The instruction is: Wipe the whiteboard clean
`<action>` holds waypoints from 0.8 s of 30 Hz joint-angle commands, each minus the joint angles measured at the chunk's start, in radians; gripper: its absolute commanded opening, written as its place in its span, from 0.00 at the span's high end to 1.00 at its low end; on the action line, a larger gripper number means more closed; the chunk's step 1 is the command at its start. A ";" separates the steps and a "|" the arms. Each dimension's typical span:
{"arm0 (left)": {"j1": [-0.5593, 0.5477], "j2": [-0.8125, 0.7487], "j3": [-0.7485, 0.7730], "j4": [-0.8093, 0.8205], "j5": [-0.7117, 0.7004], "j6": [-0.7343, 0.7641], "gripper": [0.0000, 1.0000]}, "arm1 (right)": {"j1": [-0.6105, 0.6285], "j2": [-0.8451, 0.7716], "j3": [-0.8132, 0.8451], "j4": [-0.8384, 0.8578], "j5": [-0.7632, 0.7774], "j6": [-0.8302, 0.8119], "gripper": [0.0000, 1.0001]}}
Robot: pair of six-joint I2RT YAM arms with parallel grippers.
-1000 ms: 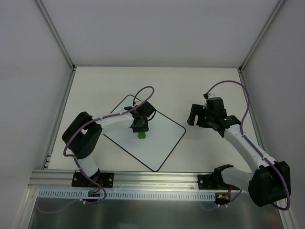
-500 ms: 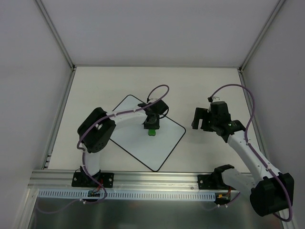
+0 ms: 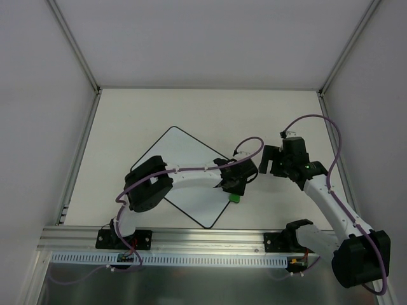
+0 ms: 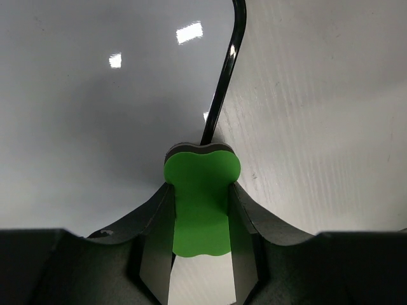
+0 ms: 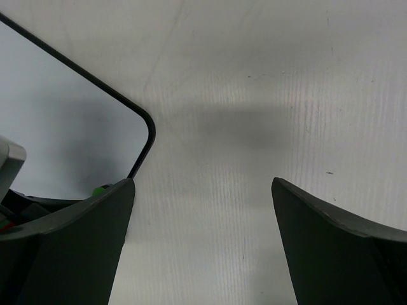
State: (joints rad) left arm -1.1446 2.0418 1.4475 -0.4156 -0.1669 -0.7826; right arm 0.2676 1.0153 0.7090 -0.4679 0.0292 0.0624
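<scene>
The whiteboard (image 3: pixel 181 152) lies tilted on the table, white with a thin black edge, and no scribbles show on it. My left gripper (image 3: pixel 233 192) is shut on the small green eraser (image 3: pixel 234 197) at the board's right edge. In the left wrist view the eraser (image 4: pixel 200 190) sits between my fingers, straddling the black edge of the whiteboard (image 4: pixel 95 114), with my left gripper (image 4: pixel 200 222) low over it. My right gripper (image 3: pixel 269 162) is open and empty, just right of the board. In the right wrist view my right gripper (image 5: pixel 203 241) is over bare table beside the whiteboard's rounded corner (image 5: pixel 57 121).
The white table (image 3: pixel 254 114) is enclosed by white walls with metal posts at the back corners. A metal rail (image 3: pixel 191 238) runs along the near edge by the arm bases. A sliver of the eraser (image 5: pixel 98 189) and left arm shows in the right wrist view.
My left gripper has swept the eraser right and nearer across the board, from its middle to its right edge. The right gripper has shifted slightly right and stayed open.
</scene>
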 commanded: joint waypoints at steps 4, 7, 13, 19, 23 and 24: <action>0.005 0.073 -0.045 -0.190 -0.026 -0.061 1.00 | -0.018 -0.032 -0.009 0.017 -0.015 -0.009 0.06; 0.011 0.067 -0.050 -0.268 -0.068 -0.078 1.00 | -0.021 -0.037 -0.014 0.018 -0.018 -0.006 0.06; 0.037 0.034 -0.107 -0.324 -0.094 -0.107 1.00 | -0.022 -0.049 -0.037 0.028 -0.061 0.010 0.06; 0.034 0.015 -0.156 -0.328 -0.094 -0.141 1.00 | -0.022 -0.060 -0.033 0.028 -0.078 0.013 0.06; 0.019 0.003 -0.177 -0.321 -0.089 -0.135 1.00 | -0.024 -0.049 -0.034 0.032 -0.078 0.014 0.06; 0.007 0.001 -0.159 -0.321 -0.095 -0.121 1.00 | -0.024 -0.046 -0.034 0.035 -0.080 0.014 0.06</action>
State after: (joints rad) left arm -1.1255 1.9682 1.3571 -0.5327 -0.2497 -0.9089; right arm 0.2520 0.9787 0.6708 -0.4564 -0.0380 0.0673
